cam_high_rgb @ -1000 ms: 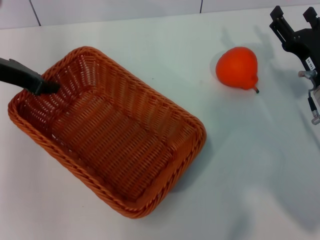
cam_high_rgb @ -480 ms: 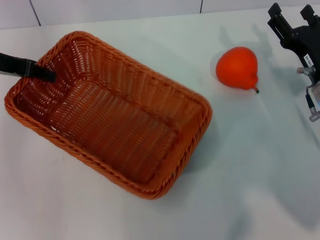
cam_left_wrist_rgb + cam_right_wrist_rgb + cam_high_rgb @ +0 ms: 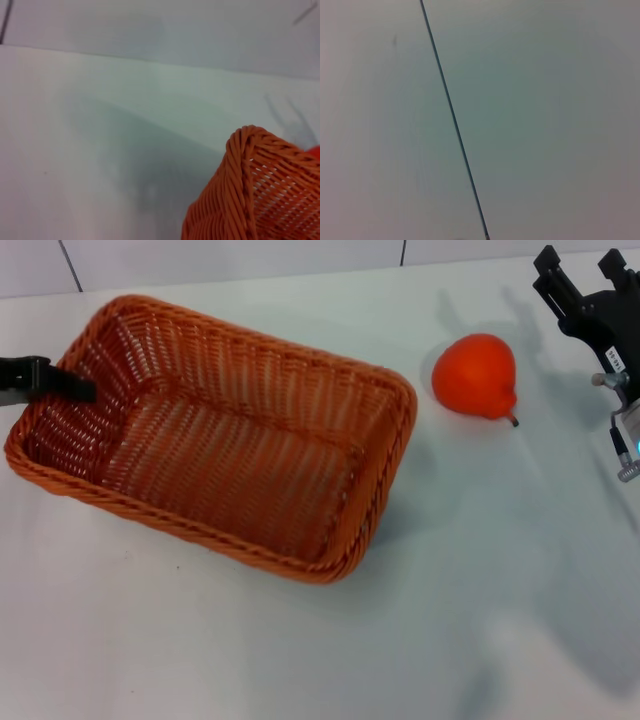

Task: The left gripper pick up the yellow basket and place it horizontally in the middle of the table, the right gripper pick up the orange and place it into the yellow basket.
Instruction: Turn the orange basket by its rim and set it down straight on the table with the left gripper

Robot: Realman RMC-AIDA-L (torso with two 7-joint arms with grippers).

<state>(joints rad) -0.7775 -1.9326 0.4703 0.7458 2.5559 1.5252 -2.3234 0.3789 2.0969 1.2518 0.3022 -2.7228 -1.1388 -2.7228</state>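
Observation:
The basket (image 3: 230,460) is orange-brown wicker and lies empty at the table's left-middle, its long side slanting down to the right across the head view. My left gripper (image 3: 62,386) is shut on the basket's left end rim, one dark finger inside the wall. A basket corner shows in the left wrist view (image 3: 250,195). The orange (image 3: 474,375) lies on the white table (image 3: 480,590), just right of the basket's far right corner and apart from it. My right gripper (image 3: 581,262) hangs open and empty at the far right, beyond the orange.
A wall seam runs along the table's far edge (image 3: 250,278). Bare tabletop lies in front of the basket and at the right front. The right wrist view shows only a pale surface with a thin dark line (image 3: 452,115).
The basket has swung from a diagonal lie to a gentler slant, its right end moving away from me toward the orange. My left gripper shifted left and farther back with the rim. The right gripper barely moved.

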